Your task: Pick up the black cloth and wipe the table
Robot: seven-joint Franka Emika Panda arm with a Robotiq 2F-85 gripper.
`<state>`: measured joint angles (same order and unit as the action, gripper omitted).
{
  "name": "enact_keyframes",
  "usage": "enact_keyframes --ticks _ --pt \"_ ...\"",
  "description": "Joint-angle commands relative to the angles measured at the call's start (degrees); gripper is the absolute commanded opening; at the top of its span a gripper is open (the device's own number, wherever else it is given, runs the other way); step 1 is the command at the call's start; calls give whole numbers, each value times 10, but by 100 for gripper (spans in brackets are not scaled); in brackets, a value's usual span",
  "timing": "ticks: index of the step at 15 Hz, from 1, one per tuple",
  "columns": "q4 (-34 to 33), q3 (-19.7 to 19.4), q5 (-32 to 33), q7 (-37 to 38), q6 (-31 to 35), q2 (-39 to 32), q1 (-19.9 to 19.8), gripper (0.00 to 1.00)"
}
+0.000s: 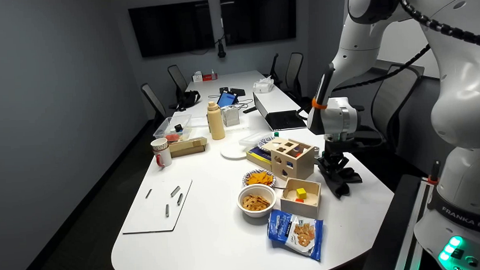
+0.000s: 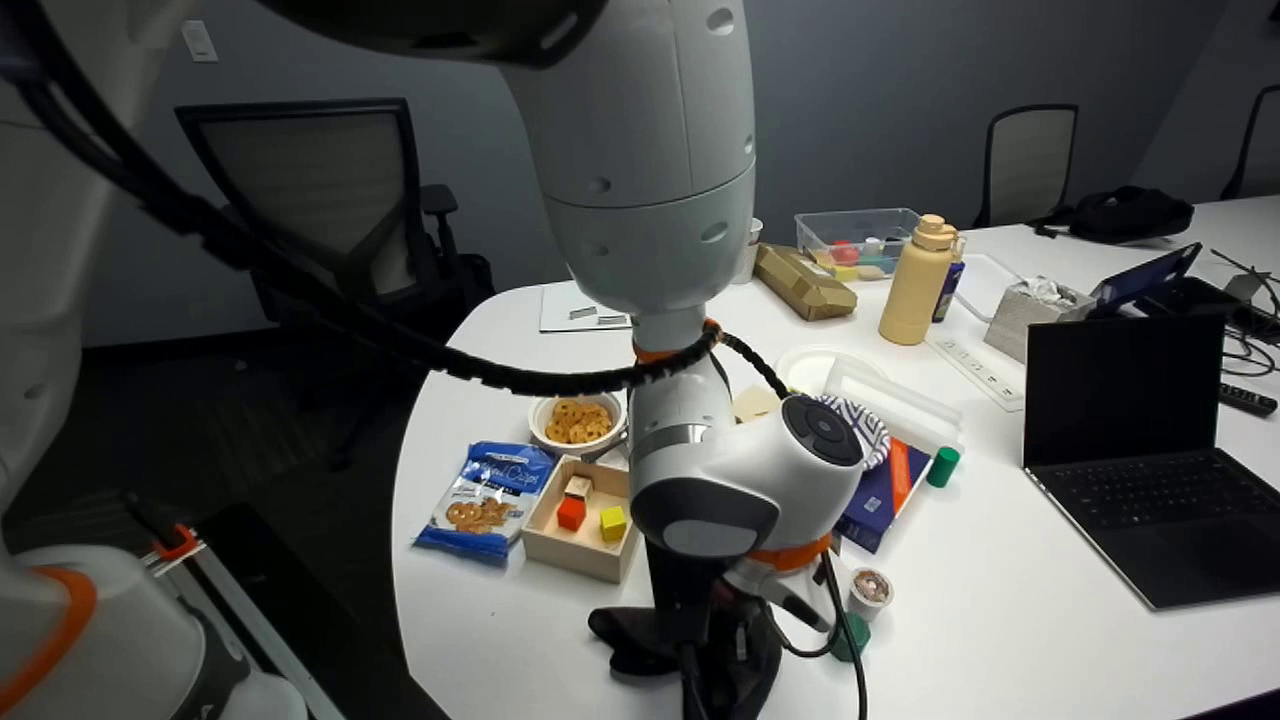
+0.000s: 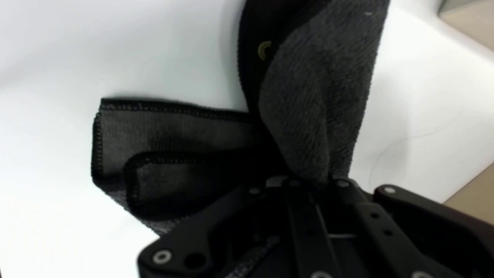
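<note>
The black cloth hangs bunched and folded from my gripper in an exterior view, with its lower folds at the white table. I cannot tell how much of it rests on the surface. In an exterior view the cloth spreads out under the wrist, and the arm hides the fingertips. In the wrist view my gripper is shut on a fold of the cloth. One dark fuzzy part runs up from the fingers and a stitched corner lies out to the left.
A wooden tray with blocks and a wooden shape box stand close beside the gripper. A blue snack bag and a bowl of pretzels lie nearer the table's front. A small cup, a green block and a laptop are also near.
</note>
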<state>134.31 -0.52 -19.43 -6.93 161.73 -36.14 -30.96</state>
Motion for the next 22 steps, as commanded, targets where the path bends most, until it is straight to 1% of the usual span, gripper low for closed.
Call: enact_keyframes --ticks 1,4,7,8,10,12,14,16,17,19,22 --pt "37 37 -12 -29 1 4 -6 2" --pt "75 62 -12 -51 -5 20 -7 2" --pt "111 78 -10 -66 -15 31 -4 2" --pt "123 73 -5 -62 -16 33 4 2" --pt "146 58 0 -50 -23 42 21 2" --pt "168 19 22 -22 -41 55 55 2" --pt "186 -24 36 7 -44 61 88 2" --pt "196 -66 48 34 -32 60 112 2" --pt "198 -80 52 43 -26 59 118 2" --pt "193 -95 47 44 -1 56 111 2" --pt "174 -81 30 29 25 52 73 2"
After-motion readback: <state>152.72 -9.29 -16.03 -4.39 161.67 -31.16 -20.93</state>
